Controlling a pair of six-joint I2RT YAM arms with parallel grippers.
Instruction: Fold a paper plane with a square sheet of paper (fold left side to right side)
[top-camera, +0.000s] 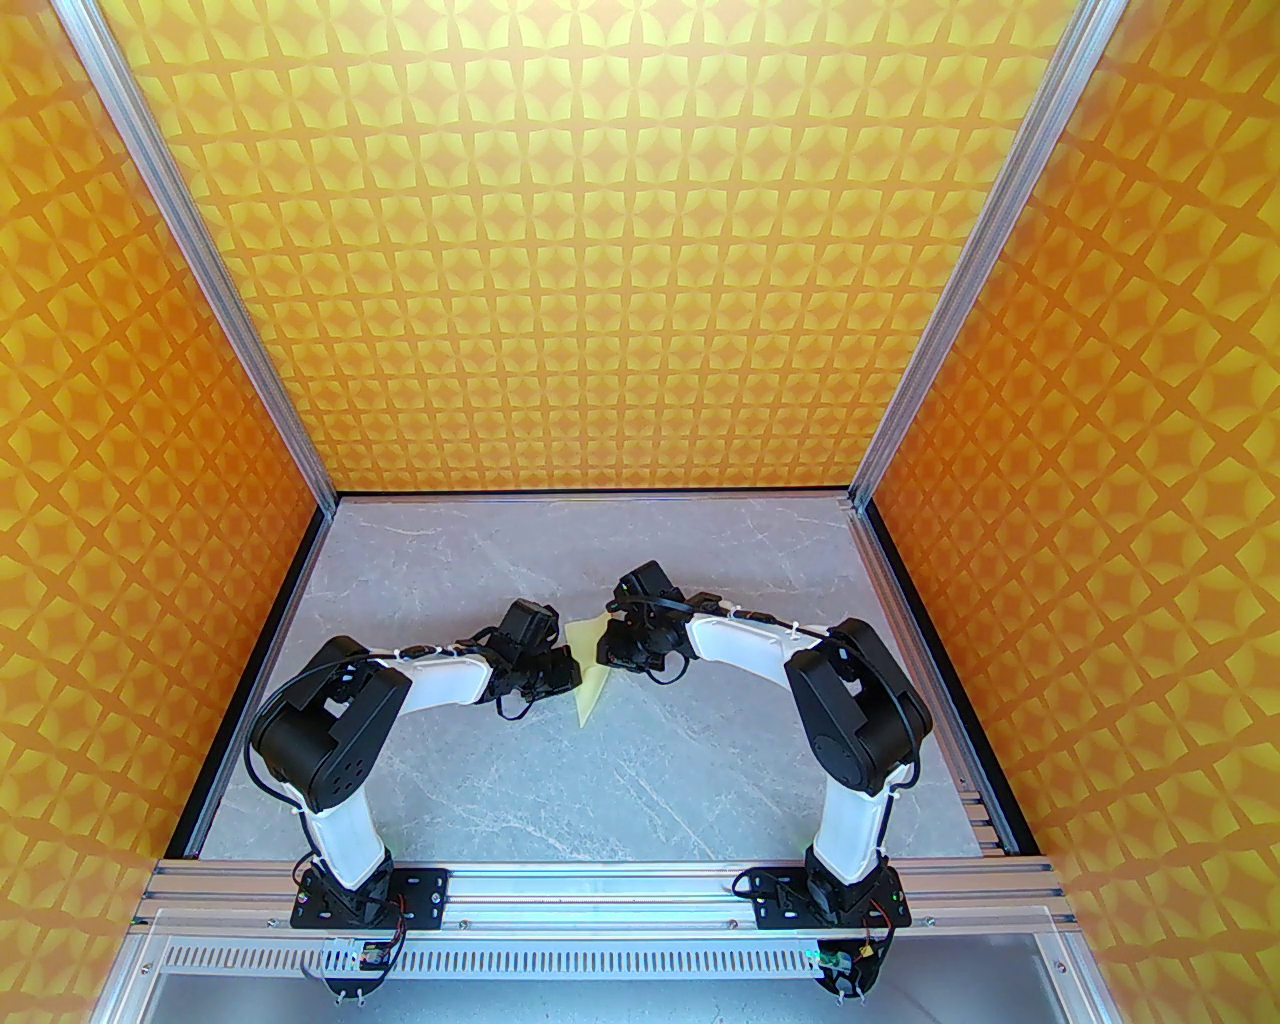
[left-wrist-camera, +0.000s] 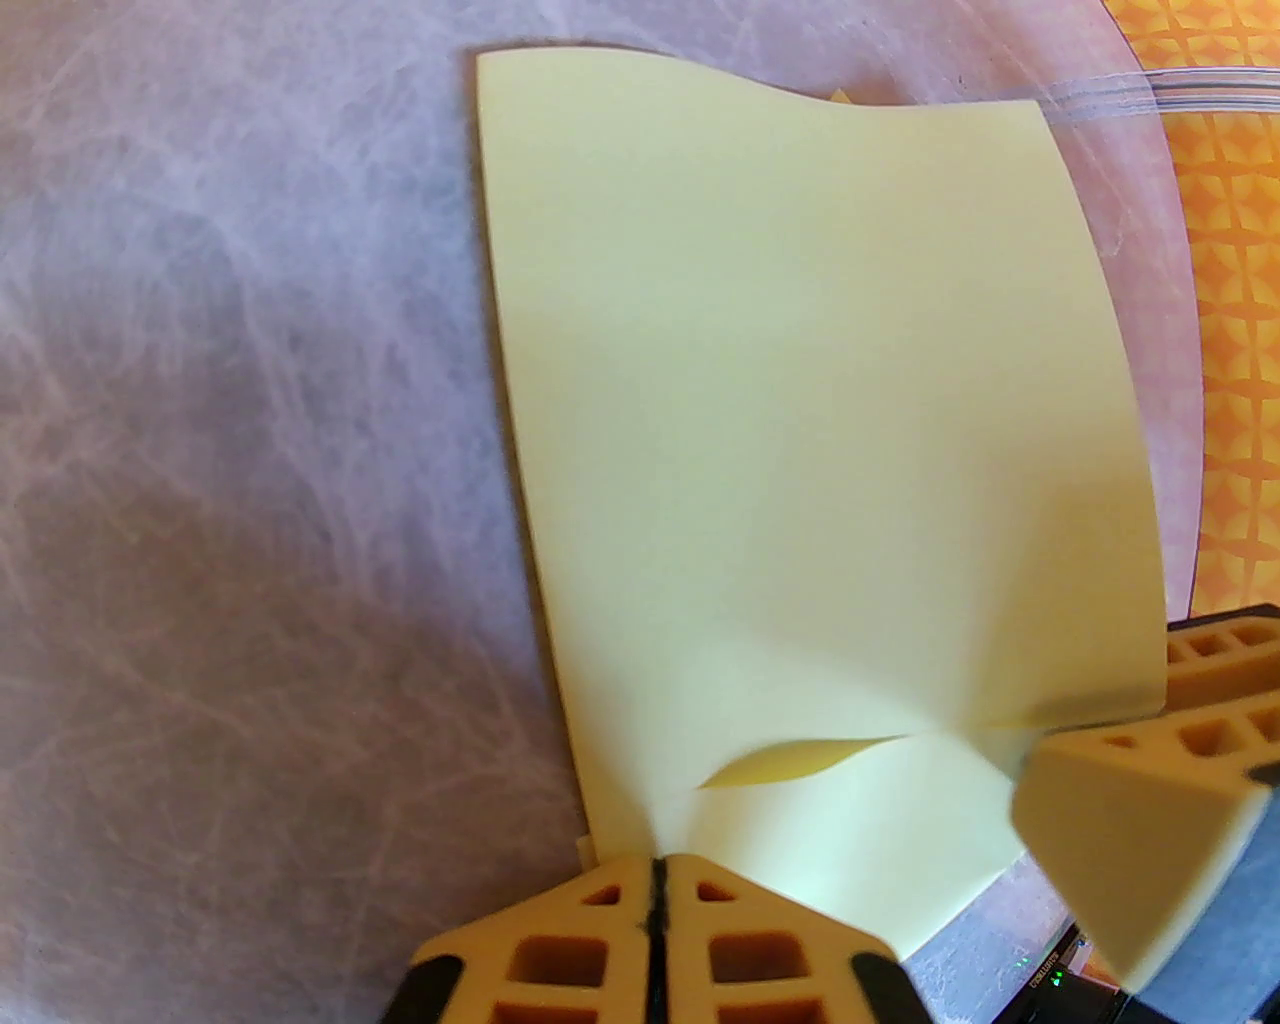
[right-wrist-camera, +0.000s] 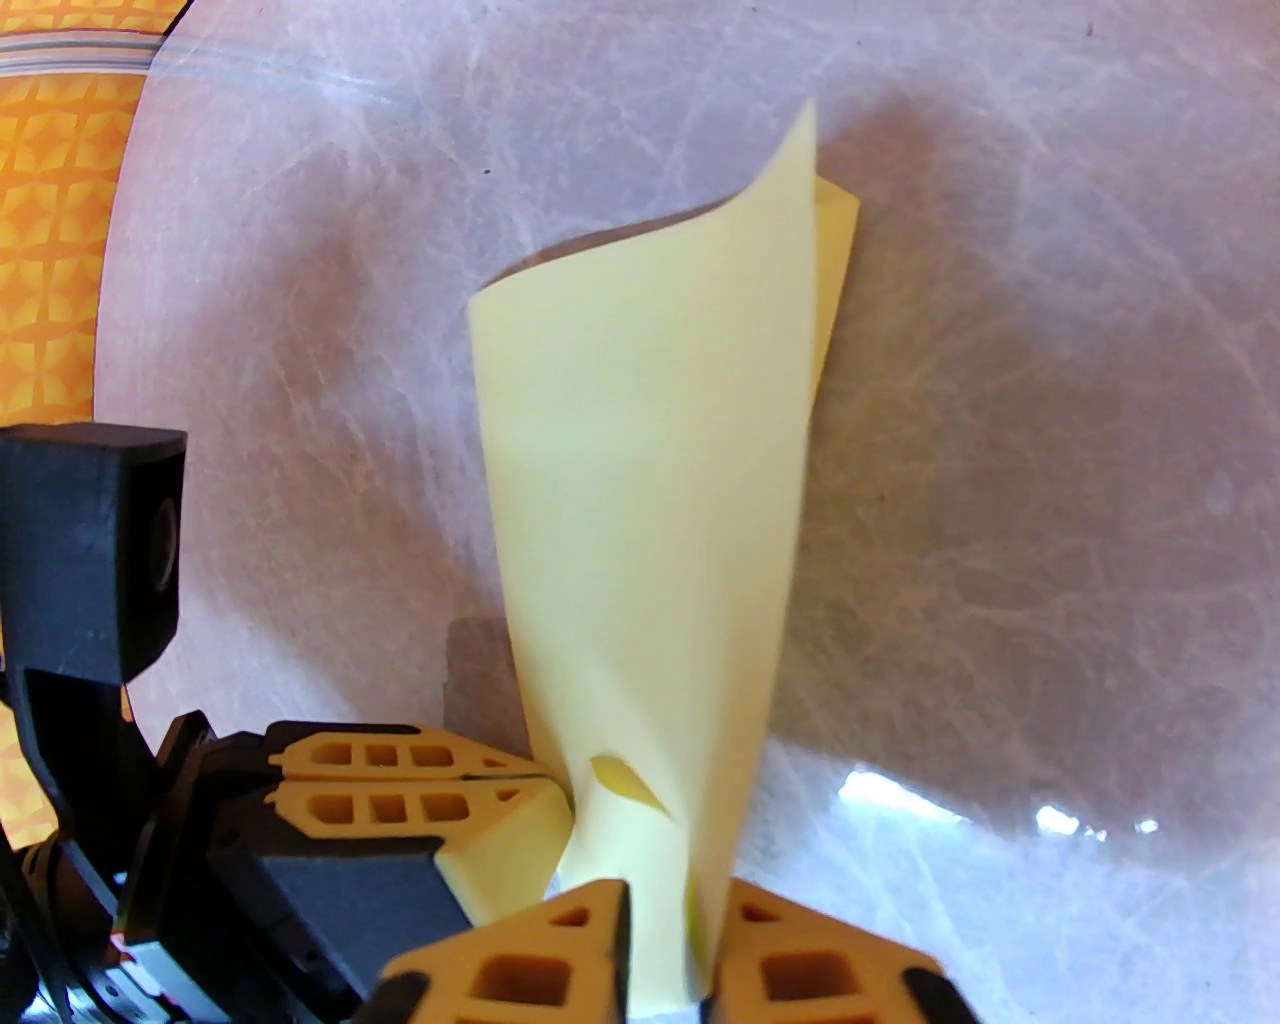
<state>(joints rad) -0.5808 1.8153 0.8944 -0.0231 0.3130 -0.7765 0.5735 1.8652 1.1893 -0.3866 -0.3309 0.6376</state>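
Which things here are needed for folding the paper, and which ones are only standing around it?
For the job:
- paper
- left gripper, jaws shut on it
- right gripper, jaws apart around it

Only surroundings:
- table
- walls
- frame

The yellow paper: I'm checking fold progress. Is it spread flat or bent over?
Bent over loosely: the paper curls up off the table, one side arching over the other.

The left pincer (left-wrist-camera: 655, 872) and right pincer (right-wrist-camera: 665, 905) crowded either side of the square sheet of paper (left-wrist-camera: 800, 400); beyond the paper, bare bench (top-camera: 520, 780) ran unobstructed to the patterned walls (top-camera: 600, 300).
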